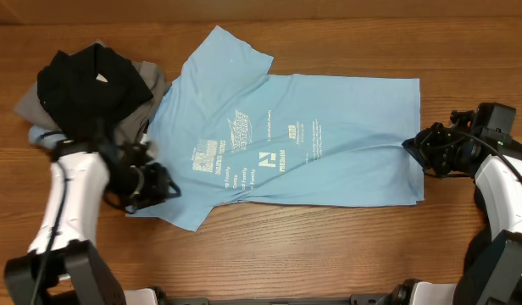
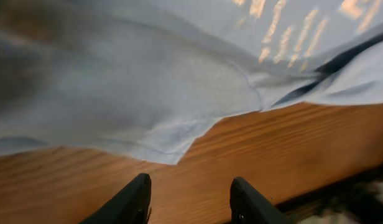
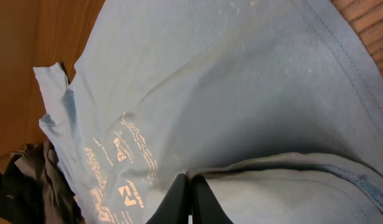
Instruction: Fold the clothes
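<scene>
Light blue short-sleeved T-shirt with white lettering (image 1: 329, 127) lying on wooden bench (image 1: 329, 263), beside heap of black and grey clothes (image 1: 83, 80). Right tool (image 3: 190, 182) pinching hem (image 1: 418, 110), jaws together. Left tool (image 2: 190, 182) standing apart, holding nothing. One-sided pulling risking dragging, bunching shirt.

left arm (image 1: 70, 196) | right arm (image 1: 507, 188) | white shells, black joints, black cables

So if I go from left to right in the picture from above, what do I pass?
First the pile of dark clothes → left gripper by the sleeve → light blue T-shirt → right gripper at the shirt's right edge.
</scene>
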You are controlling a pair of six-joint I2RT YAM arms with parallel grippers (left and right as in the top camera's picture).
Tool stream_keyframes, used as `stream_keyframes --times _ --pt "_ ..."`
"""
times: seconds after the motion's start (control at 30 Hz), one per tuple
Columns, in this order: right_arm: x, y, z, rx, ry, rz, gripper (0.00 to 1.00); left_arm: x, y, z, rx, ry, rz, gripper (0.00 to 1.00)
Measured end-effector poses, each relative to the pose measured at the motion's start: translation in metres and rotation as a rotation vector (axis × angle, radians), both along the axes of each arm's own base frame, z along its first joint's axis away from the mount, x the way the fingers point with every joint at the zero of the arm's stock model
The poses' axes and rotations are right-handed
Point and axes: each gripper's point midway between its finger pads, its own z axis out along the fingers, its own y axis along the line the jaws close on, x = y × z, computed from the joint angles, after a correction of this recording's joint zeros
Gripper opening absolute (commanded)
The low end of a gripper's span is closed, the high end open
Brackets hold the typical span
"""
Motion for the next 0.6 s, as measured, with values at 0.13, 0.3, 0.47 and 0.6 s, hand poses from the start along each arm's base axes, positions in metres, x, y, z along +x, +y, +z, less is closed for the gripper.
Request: stream_keyframes --times 0.13,0.3,0.47,0.6 --pt "0.0 0.0 0.0 0.0 0.001 0.0 0.04 -0.017 -0.022 -0.027 0.138 0.041 -0.134 0.49" --pt "0.0 0.0 0.0 0.0 0.0 0.0 0.04 -0.028 -0.034 -0.05 0.258 0.052 -0.222 0.47" --pt "0.0 0.0 0.0 0.0 0.0 0.0 0.04 -0.036 -0.03 -0.068 0.347 0.112 -0.227 0.38" --pt "0.0 0.0 0.0 0.0 0.001 0.0 0.04 -0.041 -0.024 -0.081 0.384 0.17 -0.226 0.35"
